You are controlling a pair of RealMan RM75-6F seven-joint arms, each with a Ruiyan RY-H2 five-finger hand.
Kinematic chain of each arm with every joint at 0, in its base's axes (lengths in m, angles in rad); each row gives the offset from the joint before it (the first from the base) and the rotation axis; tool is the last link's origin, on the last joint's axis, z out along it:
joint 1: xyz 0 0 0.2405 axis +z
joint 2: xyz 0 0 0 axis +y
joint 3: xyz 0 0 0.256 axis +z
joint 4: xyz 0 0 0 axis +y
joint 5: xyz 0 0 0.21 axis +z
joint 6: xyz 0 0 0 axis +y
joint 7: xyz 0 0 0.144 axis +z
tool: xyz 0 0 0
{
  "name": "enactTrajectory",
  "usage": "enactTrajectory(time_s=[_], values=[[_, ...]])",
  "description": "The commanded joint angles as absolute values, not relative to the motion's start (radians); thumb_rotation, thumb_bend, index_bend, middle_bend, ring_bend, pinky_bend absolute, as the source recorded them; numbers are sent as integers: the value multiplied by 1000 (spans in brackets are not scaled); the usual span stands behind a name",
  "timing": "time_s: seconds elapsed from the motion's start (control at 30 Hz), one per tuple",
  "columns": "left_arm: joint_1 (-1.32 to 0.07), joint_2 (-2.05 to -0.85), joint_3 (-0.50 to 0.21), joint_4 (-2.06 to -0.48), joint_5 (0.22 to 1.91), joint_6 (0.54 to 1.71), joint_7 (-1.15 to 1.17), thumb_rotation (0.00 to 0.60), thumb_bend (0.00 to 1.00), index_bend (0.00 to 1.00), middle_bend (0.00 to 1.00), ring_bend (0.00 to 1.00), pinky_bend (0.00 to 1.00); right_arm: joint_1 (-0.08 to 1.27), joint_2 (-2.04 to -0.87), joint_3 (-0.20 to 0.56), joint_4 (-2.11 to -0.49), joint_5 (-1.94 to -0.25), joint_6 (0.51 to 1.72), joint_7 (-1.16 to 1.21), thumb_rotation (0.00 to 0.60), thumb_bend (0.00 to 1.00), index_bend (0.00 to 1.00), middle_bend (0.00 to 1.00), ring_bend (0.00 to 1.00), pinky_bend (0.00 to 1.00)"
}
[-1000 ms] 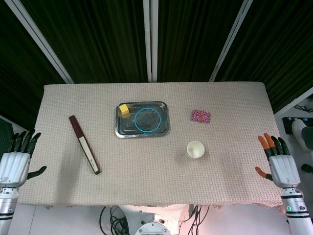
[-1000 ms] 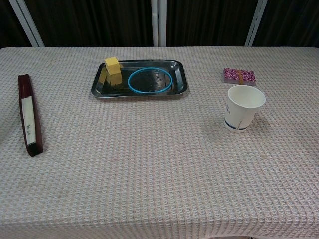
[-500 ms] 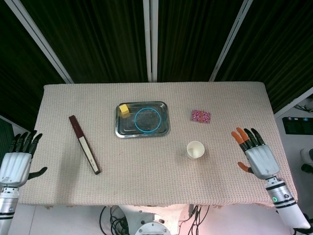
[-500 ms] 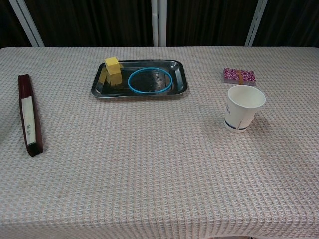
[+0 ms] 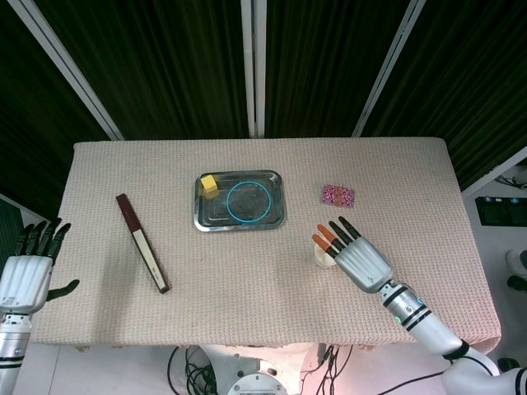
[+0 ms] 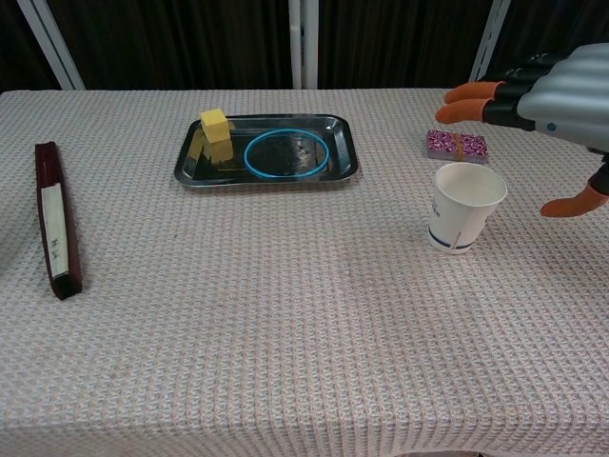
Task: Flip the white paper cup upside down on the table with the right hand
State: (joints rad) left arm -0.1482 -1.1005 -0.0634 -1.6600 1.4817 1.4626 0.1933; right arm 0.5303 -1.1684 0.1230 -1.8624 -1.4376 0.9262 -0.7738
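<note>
The white paper cup (image 6: 464, 209) stands upright, mouth up, on the right side of the table. From the head view only a sliver of the cup (image 5: 320, 257) shows under my right hand (image 5: 356, 253). That right hand (image 6: 552, 100) hovers above and just right of the cup, fingers stretched out and apart, thumb hanging down, holding nothing. My left hand (image 5: 26, 272) stays off the table's left edge, fingers spread and empty.
A steel tray (image 5: 218, 220) at the table's middle back holds a yellow block (image 5: 209, 183) and a blue ring (image 5: 249, 200). A small pink patterned box (image 6: 457, 145) lies just behind the cup. A dark red flat case (image 5: 142, 242) lies on the left.
My right hand has swept in from beyond the table's right edge to above the cup. The cup and my left hand have not moved.
</note>
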Motion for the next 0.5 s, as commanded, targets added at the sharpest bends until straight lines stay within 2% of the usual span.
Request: enactTrajectory(time_s=[0.03, 0.3, 0.5], values=[[-148, -1099, -64, -1660, 1479, 1461, 189, 600, 92, 74, 16, 0, 41, 616, -1243, 136, -1885, -1281, 860, -972, 600, 90, 0, 5, 0, 0], [-149, -1095, -63, -1663, 1473, 1454, 189, 600, 92, 74, 15, 0, 41, 691, -1334, 99, -1869, -1106, 905, -1180, 600, 91, 0, 24, 0, 0], [-150, -1091, -61, -1669, 1465, 1445, 192, 600, 92, 74, 13, 0, 41, 714, -1369, 66, -1851, -1062, 974, -1250, 600, 94, 0, 101, 0, 0]])
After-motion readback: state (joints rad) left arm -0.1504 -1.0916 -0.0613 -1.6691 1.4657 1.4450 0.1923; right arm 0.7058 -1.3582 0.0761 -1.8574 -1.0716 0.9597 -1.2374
